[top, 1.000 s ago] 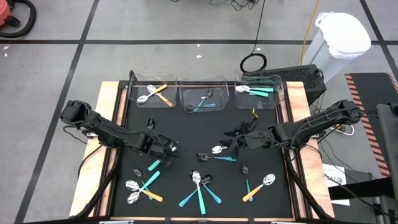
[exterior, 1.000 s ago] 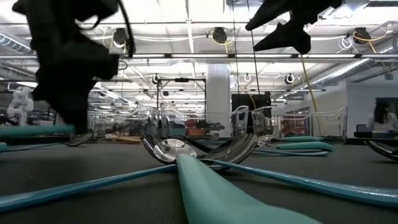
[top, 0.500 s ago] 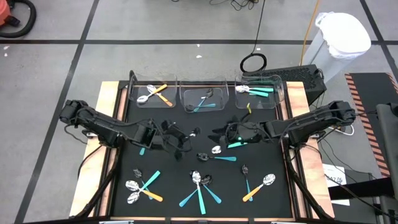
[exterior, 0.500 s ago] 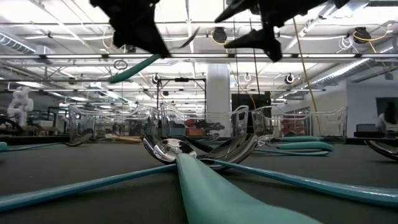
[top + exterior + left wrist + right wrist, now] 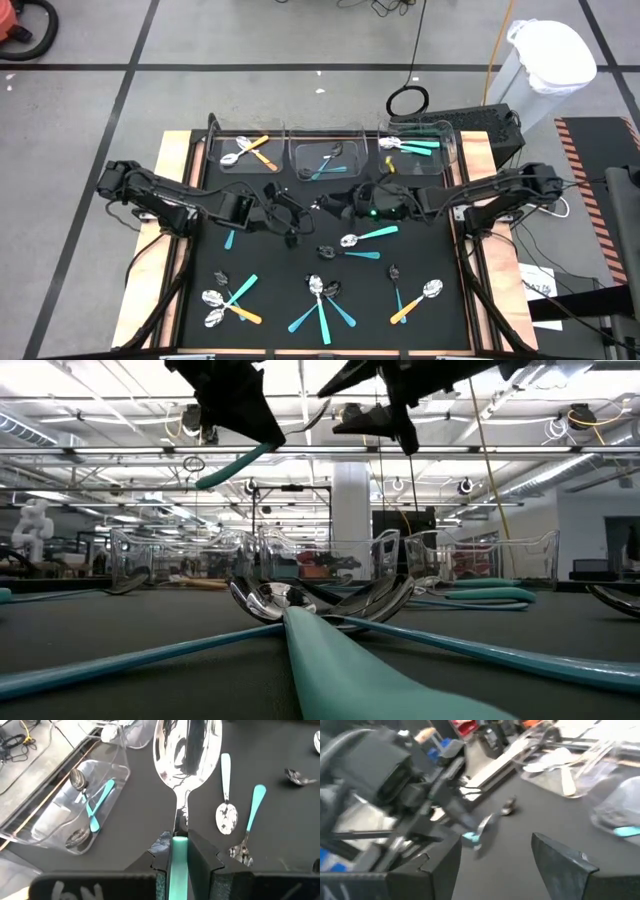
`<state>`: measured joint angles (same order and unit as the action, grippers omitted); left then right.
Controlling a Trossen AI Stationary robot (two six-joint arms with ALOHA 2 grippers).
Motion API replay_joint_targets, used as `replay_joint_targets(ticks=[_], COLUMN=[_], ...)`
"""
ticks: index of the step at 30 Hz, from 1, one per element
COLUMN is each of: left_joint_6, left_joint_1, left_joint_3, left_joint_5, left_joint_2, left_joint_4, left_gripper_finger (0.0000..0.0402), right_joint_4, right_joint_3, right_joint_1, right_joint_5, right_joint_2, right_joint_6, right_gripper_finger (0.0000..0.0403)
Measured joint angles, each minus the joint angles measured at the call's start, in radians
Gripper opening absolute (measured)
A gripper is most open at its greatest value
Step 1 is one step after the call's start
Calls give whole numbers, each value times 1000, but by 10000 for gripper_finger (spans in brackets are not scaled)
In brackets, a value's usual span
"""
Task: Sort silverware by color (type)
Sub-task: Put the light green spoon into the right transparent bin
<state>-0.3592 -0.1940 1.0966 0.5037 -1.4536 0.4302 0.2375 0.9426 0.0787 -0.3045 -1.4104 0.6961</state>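
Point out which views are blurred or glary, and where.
Right wrist view: smeared throughout, the right gripper open and empty. Left wrist view: sharp, glare on the spoon bowl that the left gripper holds. Low view: the nearest teal handle is soft and bright ceiling lights glare.

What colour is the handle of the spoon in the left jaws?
Teal; the spoon handle shows best in the left wrist view.

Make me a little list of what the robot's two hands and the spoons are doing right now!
left gripper: fingers shut on a teal-handled spoon, held up above the mat
right gripper: open, holding nothing, close to the left one over the mat's middle
clear bins: three at the far edge, spoons in each
loose spoons: many on the black mat, orange and teal handles
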Motion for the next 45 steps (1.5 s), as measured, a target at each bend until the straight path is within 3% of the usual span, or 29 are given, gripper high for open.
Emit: replay_joint_targets(ticks=[5,9,18,27,34,39,45], left_joint_6=[0,0,0,-22,-28,-27,-19], left_joint_1=[3,3,3,5,39,93,186], left_joint_3=[0,0,0,0,1,47,104], left_joint_5=[0,0,1,6,-8,-11,-58], left_joint_2=[0,0,0,1,1,1,2], left_joint_4=[-2,0,-6,-6,3,35,76], left_gripper_finger=[41,41,41,50,127,181,205], right_joint_4=[-81,-119,-127,-129,-180,-307,-529], right_joint_3=[67,115,138,138,137,137,137], right_joint_1=[-27,-34,-48,-80,-109,-158,-263], right_joint_5=[50,93,69,82,65,12,-68], right_joint_2=[-52,-95,-105,-104,-77,21,174], right_joint_6=[-33,-55,-91,-107,-132,-176,-238], right_gripper_finger=[232,199,16,7,5,5,5])
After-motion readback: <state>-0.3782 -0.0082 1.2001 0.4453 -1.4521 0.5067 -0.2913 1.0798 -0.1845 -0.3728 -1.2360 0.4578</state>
